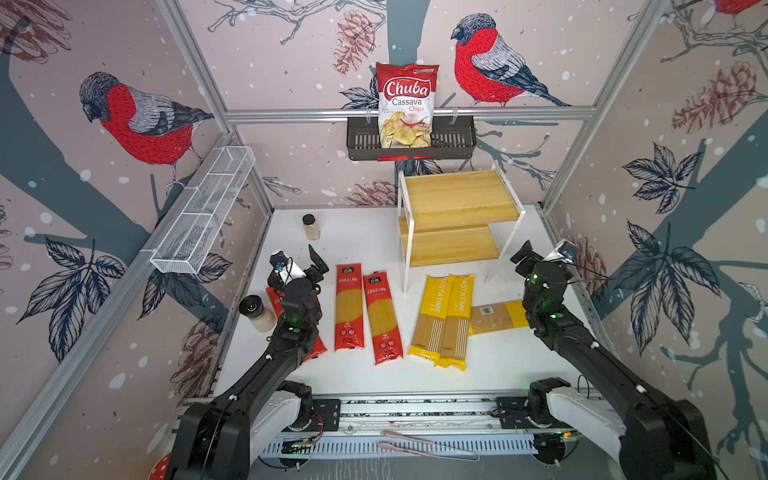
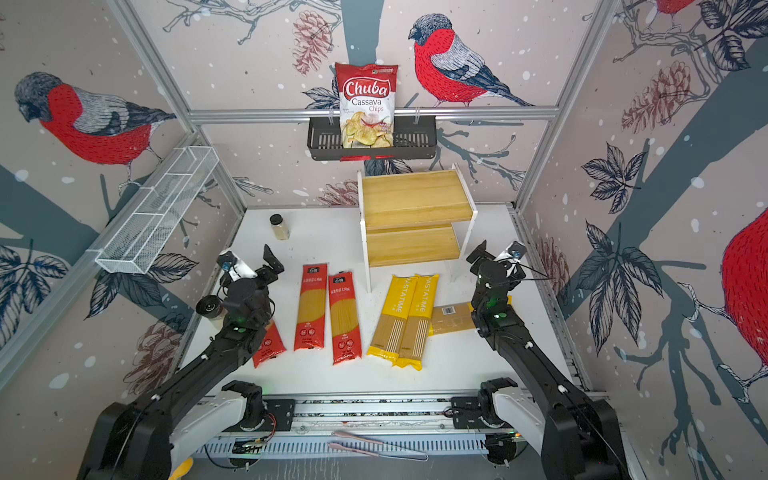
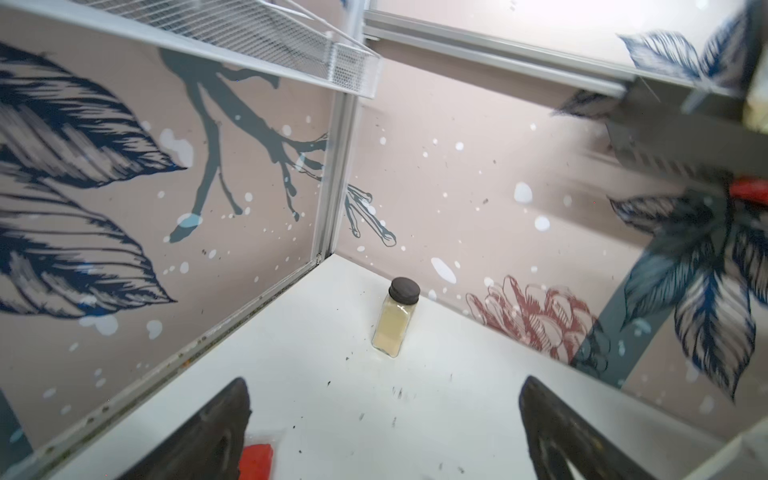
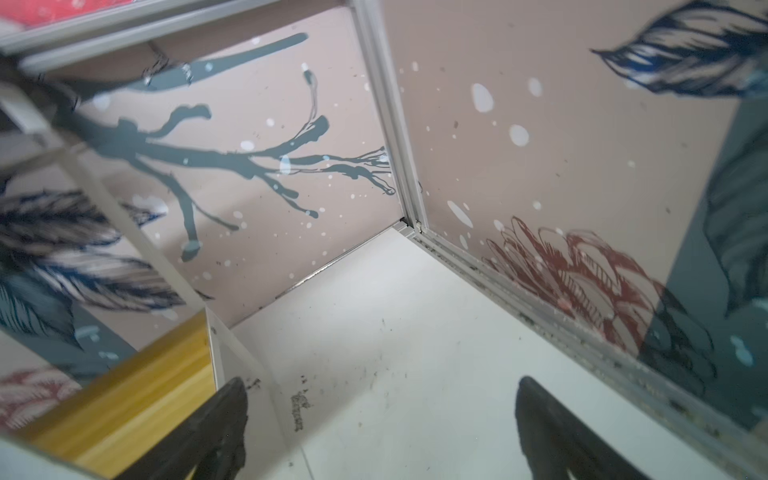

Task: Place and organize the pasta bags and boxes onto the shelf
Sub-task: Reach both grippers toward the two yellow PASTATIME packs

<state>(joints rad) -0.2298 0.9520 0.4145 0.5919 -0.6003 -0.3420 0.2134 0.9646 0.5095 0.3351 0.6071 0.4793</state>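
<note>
Two red pasta packs [image 1: 349, 307] [image 1: 382, 318] lie side by side on the white table in both top views. A third red pack [image 1: 316, 347] is mostly hidden under my left arm; its corner [image 3: 257, 457] shows in the left wrist view. Two yellow PASTATIME packs [image 1: 430, 316] [image 1: 457, 322] overlap, and a third yellow pack [image 1: 498, 318] lies crosswise, partly under my right arm. The shelf [image 1: 457, 199] [image 4: 137, 399] stands bare at the back right. My left gripper [image 1: 299, 259] [image 3: 384, 399] and right gripper [image 1: 540, 253] [image 4: 380, 399] hover open, holding nothing.
A small spice jar [image 1: 311, 226] [image 3: 395, 320] stands near the back left. A capped jar [image 1: 255, 311] lies by my left arm. A white mesh basket [image 1: 203, 212] hangs on the left wall. A black basket [image 1: 365, 141] holds a Chuba chips bag [image 1: 407, 104].
</note>
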